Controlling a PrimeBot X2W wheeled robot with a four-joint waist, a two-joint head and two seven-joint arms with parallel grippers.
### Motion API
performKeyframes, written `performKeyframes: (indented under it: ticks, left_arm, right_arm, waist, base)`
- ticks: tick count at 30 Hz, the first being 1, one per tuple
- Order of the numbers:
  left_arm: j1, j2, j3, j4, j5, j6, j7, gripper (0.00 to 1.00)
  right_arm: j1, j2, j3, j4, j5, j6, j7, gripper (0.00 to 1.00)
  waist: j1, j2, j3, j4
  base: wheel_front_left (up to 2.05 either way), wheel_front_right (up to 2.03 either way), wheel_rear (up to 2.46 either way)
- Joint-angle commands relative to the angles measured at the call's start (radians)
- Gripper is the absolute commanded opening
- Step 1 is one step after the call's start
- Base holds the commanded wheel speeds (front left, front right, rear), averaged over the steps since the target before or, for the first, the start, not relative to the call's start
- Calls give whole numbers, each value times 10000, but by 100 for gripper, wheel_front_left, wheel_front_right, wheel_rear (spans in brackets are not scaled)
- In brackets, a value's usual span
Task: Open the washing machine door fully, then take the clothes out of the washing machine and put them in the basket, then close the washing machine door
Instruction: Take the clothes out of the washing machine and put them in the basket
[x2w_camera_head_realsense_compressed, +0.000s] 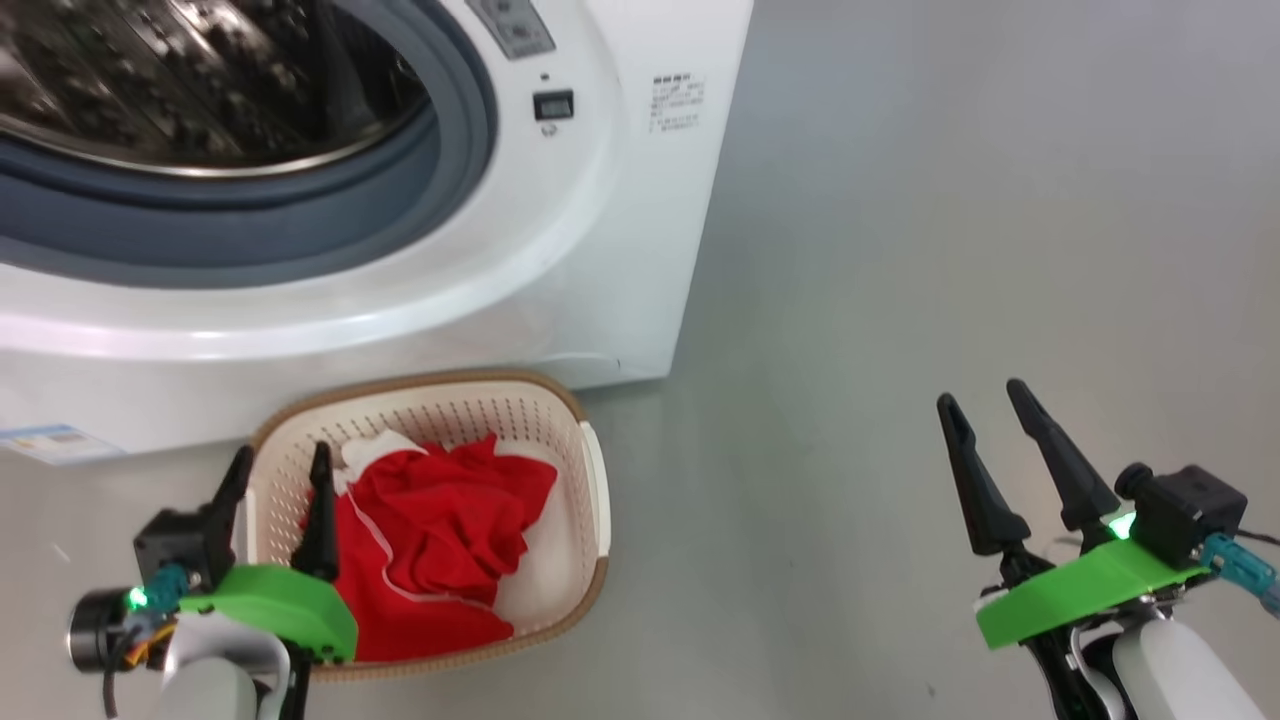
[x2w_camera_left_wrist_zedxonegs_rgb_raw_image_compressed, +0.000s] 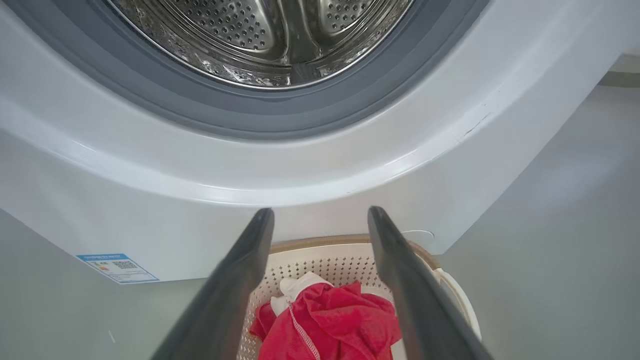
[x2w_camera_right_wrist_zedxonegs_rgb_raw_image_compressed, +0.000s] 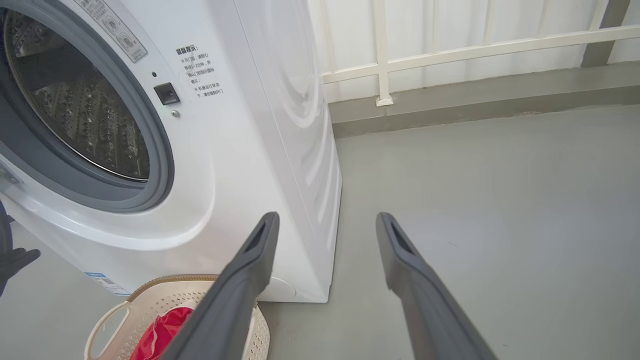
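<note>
The white washing machine (x2w_camera_head_realsense_compressed: 600, 250) stands at the upper left with its mouth uncovered; the steel drum (x2w_camera_head_realsense_compressed: 200, 80) shows bare metal where I can see in. The washing machine door is out of view. In front of the machine, on the floor, sits the cream basket (x2w_camera_head_realsense_compressed: 592, 470) holding the red clothes (x2w_camera_head_realsense_compressed: 440, 540) with white trim. My left gripper (x2w_camera_head_realsense_compressed: 281, 450) hovers open over the basket's left rim, its fingers empty. Off to the right, my right gripper (x2w_camera_head_realsense_compressed: 980, 393) is open above the bare floor. The left wrist view looks past my left gripper (x2w_camera_left_wrist_zedxonegs_rgb_raw_image_compressed: 321, 211) at the clothes (x2w_camera_left_wrist_zedxonegs_rgb_raw_image_compressed: 335, 315).
Grey floor (x2w_camera_head_realsense_compressed: 950, 200) stretches to the right of the machine. A white railing (x2w_camera_right_wrist_zedxonegs_rgb_raw_image_compressed: 385, 65) and a low grey kerb run along the far wall beyond it. A blue label (x2w_camera_left_wrist_zedxonegs_rgb_raw_image_compressed: 117, 266) is stuck low on the machine's front.
</note>
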Motion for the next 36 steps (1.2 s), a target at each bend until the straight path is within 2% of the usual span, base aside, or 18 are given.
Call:
performKeyframes:
  ticks: [1, 19, 27, 36]
  left_arm:
    - [242, 196, 321, -287, 115, -74, -53, 100]
    - [2931, 23, 450, -3372, 549, -130, -53, 100]
    - [4065, -53, 543, -4346, 462, 84, -53, 100]
    - [4793, -91, 404, -5200, 311, 320, -53, 100]
  right_arm:
    - [172, -187, 144, -186, -63, 63, -63, 100]
    - [1580, -323, -191, -242, -137, 63, -63, 100]
    - [2176, -360, -404, -333, -152, 63, -63, 100]
    - [2445, -337, -548, -467, -203, 63, -63, 100]
  waist:
    - [0, 0, -568, 149]
    - [0, 0, -2315, 218]
    - [0, 0, -2842, 317]
    - [0, 0, -2934, 349]
  base:
    - [0, 0, 0]
    - [0, 0, 0]
    - [0, 0, 0]
    - [0, 0, 0]
